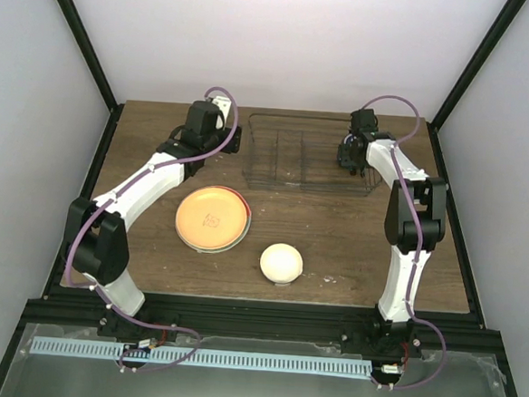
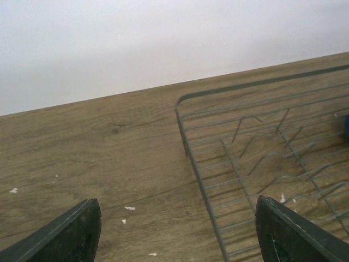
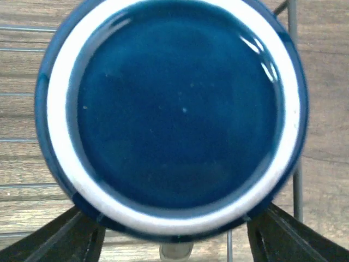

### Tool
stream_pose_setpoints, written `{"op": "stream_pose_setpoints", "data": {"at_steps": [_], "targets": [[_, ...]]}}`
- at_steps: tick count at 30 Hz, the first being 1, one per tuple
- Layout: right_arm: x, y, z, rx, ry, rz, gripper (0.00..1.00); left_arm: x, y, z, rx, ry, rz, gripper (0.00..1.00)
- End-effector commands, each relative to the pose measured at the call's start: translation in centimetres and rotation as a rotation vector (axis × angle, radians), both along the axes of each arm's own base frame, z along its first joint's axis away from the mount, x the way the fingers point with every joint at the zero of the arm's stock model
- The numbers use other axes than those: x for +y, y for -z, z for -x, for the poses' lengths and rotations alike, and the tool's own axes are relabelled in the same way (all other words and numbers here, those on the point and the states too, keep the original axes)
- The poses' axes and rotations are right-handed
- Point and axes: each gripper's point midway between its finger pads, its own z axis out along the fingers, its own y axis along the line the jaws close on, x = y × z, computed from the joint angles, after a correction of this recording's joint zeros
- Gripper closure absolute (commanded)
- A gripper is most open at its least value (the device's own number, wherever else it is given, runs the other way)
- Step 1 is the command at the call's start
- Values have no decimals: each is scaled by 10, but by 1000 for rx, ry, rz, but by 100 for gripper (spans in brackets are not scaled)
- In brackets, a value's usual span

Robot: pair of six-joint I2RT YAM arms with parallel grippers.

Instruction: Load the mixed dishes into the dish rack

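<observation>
The step in hand was judged to be the setting of the dark blue mug (image 3: 174,109) into the dish rack (image 1: 276,163). In the right wrist view the mug was seen directly ahead of the right gripper (image 3: 174,221), filling the space between the two fingers, with a round blue face ringed in white turned toward the camera and rack wires visible beyond it. The fingers were spread wide on either side of the mug. Whether they were pressing on its wall or had let go could not be told. From above, this gripper was placed over the right end of the rack.

The left gripper (image 2: 175,203) was held spread with nothing between its fingers. The rack's corner lay just ahead and to its right, with bare table (image 1: 378,261) under it.

Well behind both grippers, toward the arm bases, the orange-yellow plate (image 1: 210,217) was seen lying flat, with a reddish rim (image 1: 246,224) showing at its edge that was taken for the floral plate beneath. The cream-white bowl (image 1: 281,263) sat beside them.

Roughly a quarter of the task was judged done. Next, the mug would have to be seated and the fingers drawn back clear. The plates would then have to be lifted and stood on edge between the dividers.
</observation>
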Motion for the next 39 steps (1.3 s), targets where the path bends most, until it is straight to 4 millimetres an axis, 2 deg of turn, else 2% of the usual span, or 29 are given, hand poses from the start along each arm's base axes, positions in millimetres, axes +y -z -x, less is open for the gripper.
{"op": "stream_pose_setpoints", "data": {"at_steps": [1, 4, 7, 12, 17, 22, 26, 30, 39], "targets": [[7, -38, 3, -70, -7, -32, 27, -16, -6, 12, 22, 86, 18, 22], [13, -52, 14, -71, -12, -44, 20, -30, 1, 32, 67, 117, -7, 22], [17, -68, 28, -69, -17, -59, 17, -58, 11, 61, 133, 198, -48, 22], [21, -102, 56, -102, -16, -114, 13, -90, 39, 121, 345, 349, -137, 23], [9, -128, 73, -156, 40, -100, 12, -99, 74, 191, 546, 450, -255, 23], [-3, -152, 67, -207, 119, -92, 6, -96, 102, 243, 688, 495, -293, 23], [-1, -177, 60, -275, 139, -152, 0, -90, 114, 260, 740, 510, -275, 20], [1, -193, 55, -320, 128, -171, 0, -94, 127, 268, 798, 543, -271, 19], [0, -217, 48, -376, 119, -172, 0, -116, 155, 262, 809, 620, -259, 20]]}}
